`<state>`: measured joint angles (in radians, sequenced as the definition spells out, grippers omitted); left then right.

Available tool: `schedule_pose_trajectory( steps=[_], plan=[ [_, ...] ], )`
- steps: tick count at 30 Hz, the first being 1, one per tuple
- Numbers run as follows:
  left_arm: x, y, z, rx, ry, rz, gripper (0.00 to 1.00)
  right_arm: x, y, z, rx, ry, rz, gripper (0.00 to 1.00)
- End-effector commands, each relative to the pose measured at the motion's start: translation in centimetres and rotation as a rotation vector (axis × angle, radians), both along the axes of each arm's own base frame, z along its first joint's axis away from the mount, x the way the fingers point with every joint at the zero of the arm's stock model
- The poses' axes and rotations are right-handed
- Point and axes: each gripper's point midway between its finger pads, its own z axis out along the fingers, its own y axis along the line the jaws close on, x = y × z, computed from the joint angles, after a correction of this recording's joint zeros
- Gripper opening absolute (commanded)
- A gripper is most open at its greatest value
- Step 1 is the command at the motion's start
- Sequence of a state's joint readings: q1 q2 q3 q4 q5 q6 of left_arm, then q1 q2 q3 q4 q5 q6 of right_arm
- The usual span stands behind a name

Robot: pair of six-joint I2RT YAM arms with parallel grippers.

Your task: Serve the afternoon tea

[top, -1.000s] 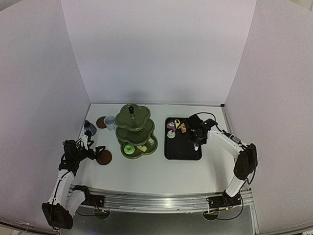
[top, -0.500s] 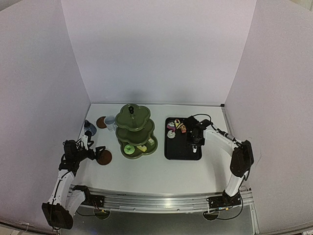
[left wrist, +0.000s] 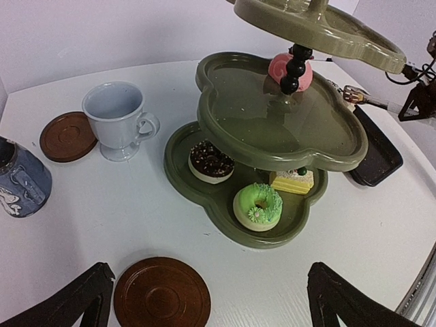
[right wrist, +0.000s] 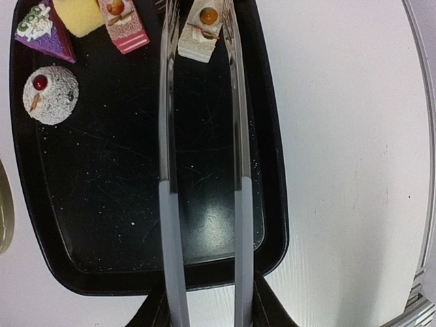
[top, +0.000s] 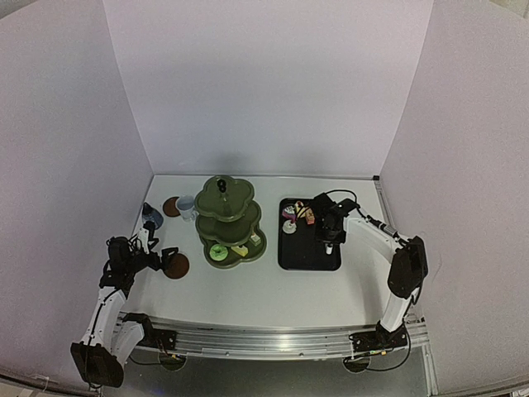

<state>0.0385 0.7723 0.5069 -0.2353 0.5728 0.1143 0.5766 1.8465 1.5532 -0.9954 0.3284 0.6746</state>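
The olive three-tier stand [top: 229, 219] holds a green doughnut [left wrist: 257, 206], a chocolate cake [left wrist: 210, 160] and a yellow slice [left wrist: 291, 180] on its bottom tier, and a pink cake [left wrist: 289, 67] on the middle tier. My right gripper [right wrist: 204, 310] is shut on the metal tongs [right wrist: 165, 136]. The tongs' tips straddle a white slice [right wrist: 202, 27] on the black tray [right wrist: 269, 225]. My left gripper [left wrist: 208, 303] is open, low over the table, with a brown coaster [left wrist: 161, 294] between its fingers. The white mug [left wrist: 117, 119], blue-grey pot [left wrist: 20, 178] and second coaster [left wrist: 67, 136] stand behind it.
More cakes lie at the tray's far left: a pink slice [right wrist: 122, 20], a yellow piece [right wrist: 78, 13], a purple wedge [right wrist: 44, 34] and a round white cake with a cherry [right wrist: 51, 85]. White walls enclose the table on three sides.
My right gripper has moved the tongs a little farther and leftward over the tray, toward the cakes. The left arm has not moved.
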Motion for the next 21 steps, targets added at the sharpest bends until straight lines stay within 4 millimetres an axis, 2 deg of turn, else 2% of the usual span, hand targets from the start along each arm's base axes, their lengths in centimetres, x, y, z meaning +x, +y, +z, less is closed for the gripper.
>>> schedule_pose_trajectory(
  steps=[1,5,14,21],
  plan=[
    [0.1,0.0,0.3,0.012,-0.03,-0.006,1.0,1.1,-0.4,2.8,-0.019,-0.067,-0.026,0.31],
    [0.1,0.0,0.2,0.012,-0.029,-0.007,1.0,1.1,-0.5,3.2,-0.024,-0.073,-0.023,0.31],
    [0.1,0.0,0.1,0.012,-0.029,-0.009,1.0,0.5,-0.2,1.7,-0.009,-0.022,-0.031,0.32],
    [0.1,0.0,0.1,0.011,-0.029,-0.01,1.0,0.9,0.4,1.4,0.003,-0.017,-0.02,0.32]
  ],
)
